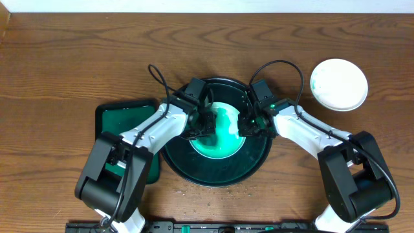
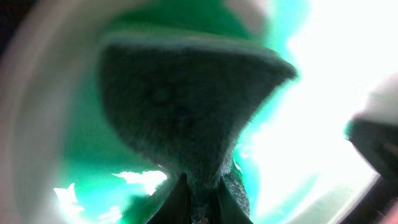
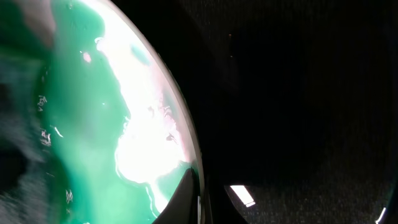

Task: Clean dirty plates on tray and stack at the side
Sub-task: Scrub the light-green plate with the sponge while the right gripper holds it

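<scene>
A plate (image 1: 223, 133) thick with teal-green smear lies in the round tray (image 1: 194, 169), a dark sponge (image 2: 180, 112) pinched in the closed left gripper (image 1: 206, 124) is pressed on it, and its rim is apparently clamped by the closed right gripper (image 1: 248, 124). A whiter plate (image 1: 339, 84) is set aside on the desk (image 1: 65, 65); no stack is formed yet

The tray (image 1: 194, 171) is big, round and black-green, with a raised rim. It lies flat in the middle of the table, straight in front of me. One dirty plate (image 1: 226, 133) lies flat inside it, near the centre. It is small, round and white, and a wet teal-green smear covers most of its face, shining under the light. Its right rim is pinched in my right claw (image 1: 244, 127). A second plate (image 1: 339, 84) lies flat on the table, far to my right, well apart from the tray. It is nearly all white, with faint green marks at its left edge.
</scene>
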Action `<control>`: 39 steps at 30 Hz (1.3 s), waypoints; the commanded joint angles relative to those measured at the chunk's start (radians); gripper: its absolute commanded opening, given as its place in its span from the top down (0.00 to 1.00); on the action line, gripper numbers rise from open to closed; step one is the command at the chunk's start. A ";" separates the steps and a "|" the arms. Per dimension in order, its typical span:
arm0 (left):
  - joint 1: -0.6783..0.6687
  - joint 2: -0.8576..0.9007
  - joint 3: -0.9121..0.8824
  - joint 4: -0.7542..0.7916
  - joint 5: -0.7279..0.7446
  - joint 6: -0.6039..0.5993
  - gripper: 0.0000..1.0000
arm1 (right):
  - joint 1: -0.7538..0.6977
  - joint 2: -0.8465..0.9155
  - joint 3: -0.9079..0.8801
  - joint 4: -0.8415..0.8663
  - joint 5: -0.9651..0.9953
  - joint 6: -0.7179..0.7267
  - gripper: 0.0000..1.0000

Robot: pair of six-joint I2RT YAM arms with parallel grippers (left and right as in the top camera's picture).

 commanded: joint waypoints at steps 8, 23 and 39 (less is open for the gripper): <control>-0.100 0.061 -0.037 0.065 0.255 0.019 0.93 | 0.035 0.043 -0.020 -0.020 -0.042 0.000 0.99; 0.104 0.061 -0.037 0.296 0.119 -0.072 0.93 | 0.035 0.043 -0.020 -0.039 -0.042 0.001 0.99; 0.184 0.061 -0.037 -0.137 -0.150 -0.096 0.93 | 0.035 0.043 -0.020 -0.044 -0.042 0.008 0.99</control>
